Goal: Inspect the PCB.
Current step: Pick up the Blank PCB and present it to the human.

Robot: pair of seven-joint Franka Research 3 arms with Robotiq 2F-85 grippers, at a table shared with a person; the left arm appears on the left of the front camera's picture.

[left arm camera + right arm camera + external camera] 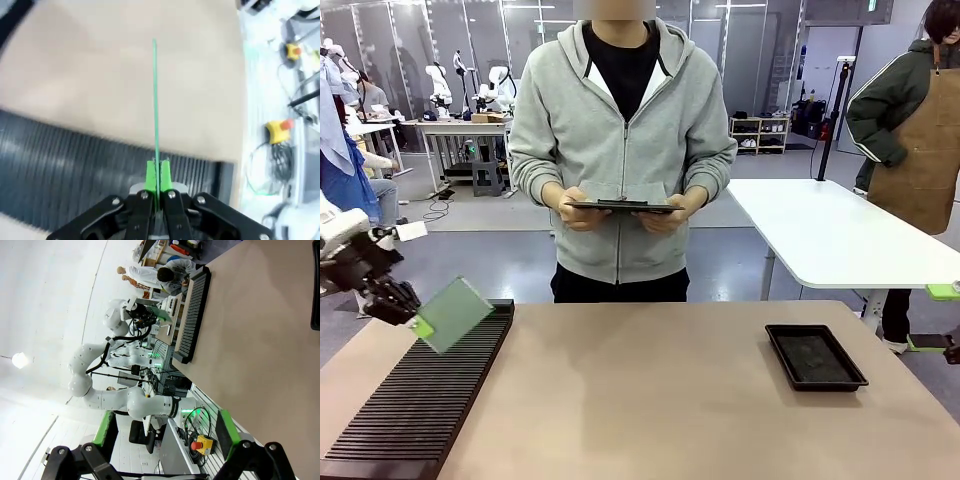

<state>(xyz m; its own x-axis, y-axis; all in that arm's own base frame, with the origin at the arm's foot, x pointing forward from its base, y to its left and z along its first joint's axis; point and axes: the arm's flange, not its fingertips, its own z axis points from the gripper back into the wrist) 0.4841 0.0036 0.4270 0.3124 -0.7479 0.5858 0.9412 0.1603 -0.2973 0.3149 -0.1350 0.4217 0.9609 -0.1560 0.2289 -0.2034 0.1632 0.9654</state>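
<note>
While a person (620, 150) stands across the table (650, 400) holding a dark tablet (620, 207), a long black slotted rack (420, 410) lies along the table's left side and a shallow black tray (815, 357) sits toward its right. Over the rack's far end the circuit board (455, 313) hangs tilted, with the left gripper (418, 322) clamped on its lower left corner. Seen from the left wrist, the board runs edge-on straight out from the green pads (150, 175). The right gripper (165, 435) is spread wide, grasping nothing.
</note>
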